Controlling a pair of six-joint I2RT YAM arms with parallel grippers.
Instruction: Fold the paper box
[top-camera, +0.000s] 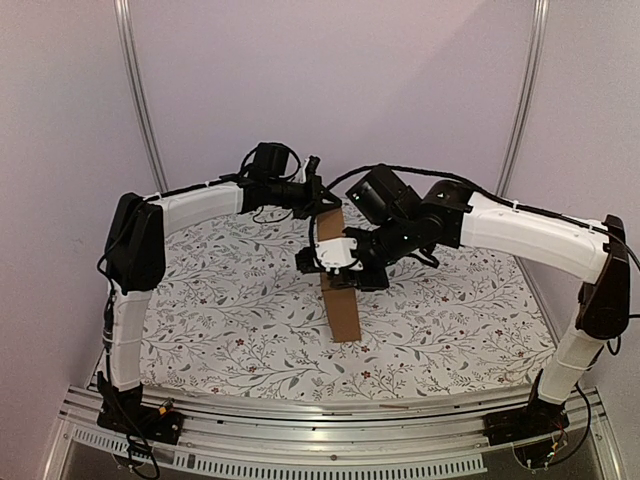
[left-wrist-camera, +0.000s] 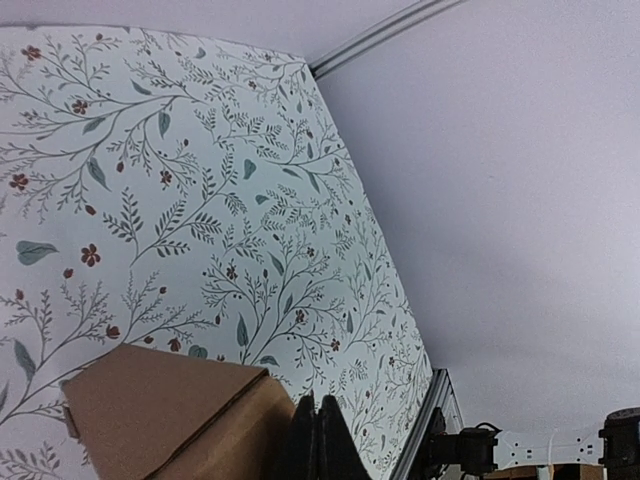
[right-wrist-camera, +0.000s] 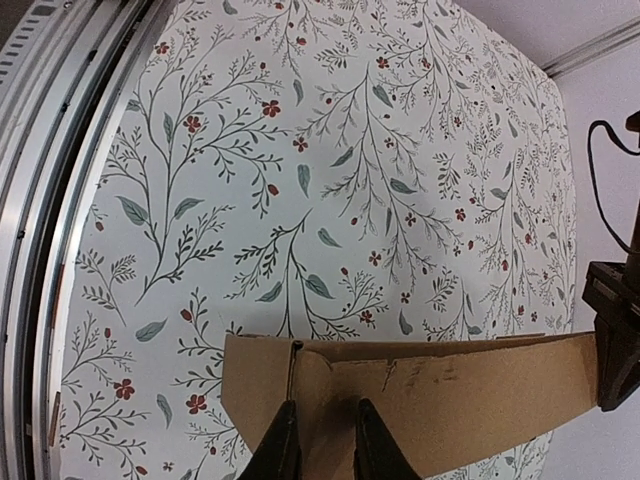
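Note:
The paper box (top-camera: 343, 310) is a plain brown cardboard piece held up in the air above the middle of the floral table. My right gripper (top-camera: 335, 262) reaches in from the right and is partway along it. In the right wrist view its jaws (right-wrist-camera: 325, 405) sit a little apart, not yet closed on the cardboard (right-wrist-camera: 450, 390). My left gripper (top-camera: 318, 200) is at the box's top far end. In the left wrist view its fingers (left-wrist-camera: 320, 402) are pressed together with a thin edge of the box between them, and the cardboard (left-wrist-camera: 170, 410) lies just to their left.
The floral cloth (top-camera: 230, 320) covers the table. An aluminium rail (top-camera: 300, 412) runs along the near edge, seen also as the rail (right-wrist-camera: 40, 200) at the left of the right wrist view. Two metal poles (top-camera: 140, 90) rise at the back corners.

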